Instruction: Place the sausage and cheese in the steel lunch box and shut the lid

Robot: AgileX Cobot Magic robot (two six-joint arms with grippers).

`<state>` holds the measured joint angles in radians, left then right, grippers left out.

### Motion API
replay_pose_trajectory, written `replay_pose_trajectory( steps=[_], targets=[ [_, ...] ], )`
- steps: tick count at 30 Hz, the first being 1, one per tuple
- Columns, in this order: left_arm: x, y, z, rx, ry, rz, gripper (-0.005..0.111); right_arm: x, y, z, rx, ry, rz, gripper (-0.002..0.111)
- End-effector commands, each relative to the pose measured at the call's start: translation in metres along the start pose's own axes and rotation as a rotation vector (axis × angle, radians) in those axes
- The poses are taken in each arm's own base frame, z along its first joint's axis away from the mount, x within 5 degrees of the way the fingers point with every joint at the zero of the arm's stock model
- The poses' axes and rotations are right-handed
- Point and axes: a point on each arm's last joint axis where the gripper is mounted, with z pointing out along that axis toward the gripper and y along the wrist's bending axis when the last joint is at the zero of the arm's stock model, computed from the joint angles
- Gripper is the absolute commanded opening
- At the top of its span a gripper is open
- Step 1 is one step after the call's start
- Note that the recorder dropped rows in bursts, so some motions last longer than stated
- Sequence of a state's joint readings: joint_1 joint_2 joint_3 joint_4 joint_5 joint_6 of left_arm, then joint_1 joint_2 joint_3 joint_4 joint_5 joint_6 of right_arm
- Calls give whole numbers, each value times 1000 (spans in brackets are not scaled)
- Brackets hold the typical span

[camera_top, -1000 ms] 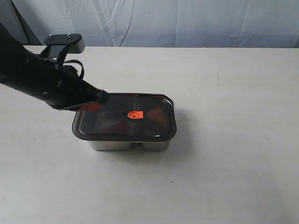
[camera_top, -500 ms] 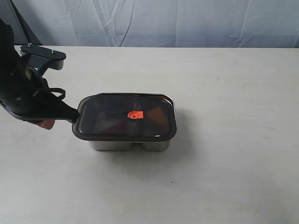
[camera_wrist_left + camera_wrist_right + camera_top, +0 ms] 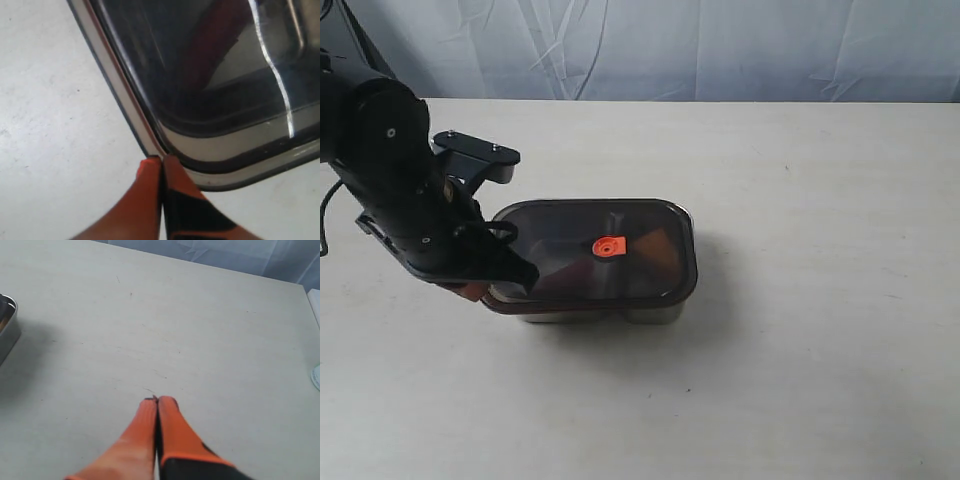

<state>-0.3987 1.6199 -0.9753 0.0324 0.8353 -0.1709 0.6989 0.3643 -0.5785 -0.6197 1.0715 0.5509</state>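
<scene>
The dark smoky lid (image 3: 595, 250) lies on the steel lunch box (image 3: 655, 313), its orange valve tab (image 3: 607, 245) at centre. My left gripper (image 3: 480, 291) is shut, with nothing between the fingers. Its orange tips (image 3: 161, 159) touch the lid's rim (image 3: 150, 135) at the front-left corner. Through the lid (image 3: 215, 75) the sausage (image 3: 215, 45) shows as a dim dark-red shape. A brownish wedge, the cheese (image 3: 658, 248), shows faintly to the right of the tab. My right gripper (image 3: 158, 400) is shut over bare table, away from the lunch box (image 3: 7, 325), and is out of the exterior view.
The left arm (image 3: 390, 170) leans over the table left of the box. A light cloth backdrop (image 3: 670, 45) hangs behind the pale table (image 3: 820, 300). A white object (image 3: 316, 377) sits at the table's edge in the right wrist view.
My left arm drew off the lid to the left, then came back to the front-left corner of the lid. The lid now sits slightly differently on the box.
</scene>
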Motion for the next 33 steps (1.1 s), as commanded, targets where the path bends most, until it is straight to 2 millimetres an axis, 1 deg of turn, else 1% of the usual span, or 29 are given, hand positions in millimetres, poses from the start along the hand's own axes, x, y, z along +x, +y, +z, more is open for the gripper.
replay_pose_trajectory(
  steps=[1, 6, 17, 29, 33],
  targets=[
    [-6, -2, 3, 10, -49, 1, 0, 0, 1, 1, -3, -4, -12, -1],
    [-8, -2, 3, 9, -66, 5, 0, 0, 1, 1, -3, -4, -12, -1],
    [-2, 6, 3, -77, -1, 34, 0, 0, 1, 1, -3, -4, -14, -1],
    [-3, 5, 3, -66, -4, 25, 0, 0, 1, 1, -3, -4, -14, -1],
    [1, 6, 6, -81, 46, 28, 0, 0, 1, 1, -3, -4, -14, -1]
  ],
)
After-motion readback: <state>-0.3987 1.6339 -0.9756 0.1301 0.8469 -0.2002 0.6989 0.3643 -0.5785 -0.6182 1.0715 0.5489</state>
